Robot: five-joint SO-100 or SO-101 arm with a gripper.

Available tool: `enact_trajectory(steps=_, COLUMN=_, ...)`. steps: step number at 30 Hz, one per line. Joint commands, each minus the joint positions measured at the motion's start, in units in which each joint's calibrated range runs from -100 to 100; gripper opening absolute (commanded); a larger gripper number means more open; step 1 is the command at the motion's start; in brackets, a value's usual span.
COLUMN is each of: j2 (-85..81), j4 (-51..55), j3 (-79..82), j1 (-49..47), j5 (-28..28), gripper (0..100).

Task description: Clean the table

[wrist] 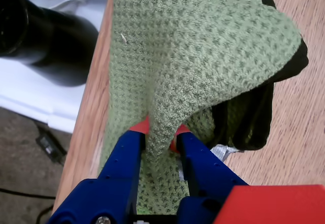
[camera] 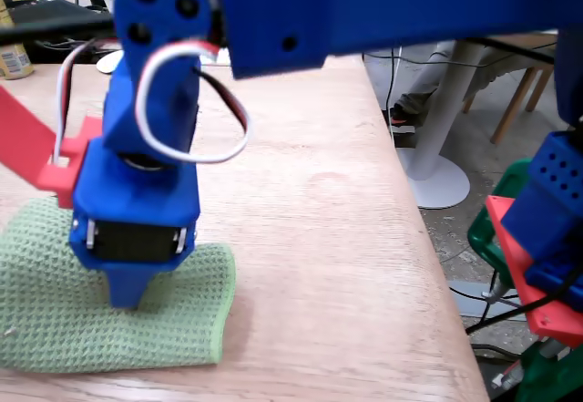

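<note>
A green waffle-weave cloth lies on the pale wood-grain table near its front left corner. The blue gripper presses down into the cloth's middle. In the wrist view the gripper is shut on a pinched ridge of the cloth, which rises between the blue fingers with red pads. The cloth's right part is lifted and folded over, with black fabric beneath. The cloth's left edge runs along the table's edge.
A black cylinder on white material lies beyond the table's edge in the wrist view. A round white pedestal table, chair legs and cables stand to the right of the table. A can and clutter sit at the far left.
</note>
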Motion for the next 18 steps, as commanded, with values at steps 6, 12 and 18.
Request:
enact_trajectory(steps=6, j2=6.8, j4=14.5, j3=-10.1, j1=12.0, j5=6.5, gripper=0)
enact_trajectory(steps=12, j2=7.5, j4=16.3, j3=-11.3, j1=27.3, j5=6.8, gripper=0)
enact_trajectory(steps=18, j2=18.2, j4=15.8, j3=-30.5, j1=58.2, j5=19.7, gripper=0)
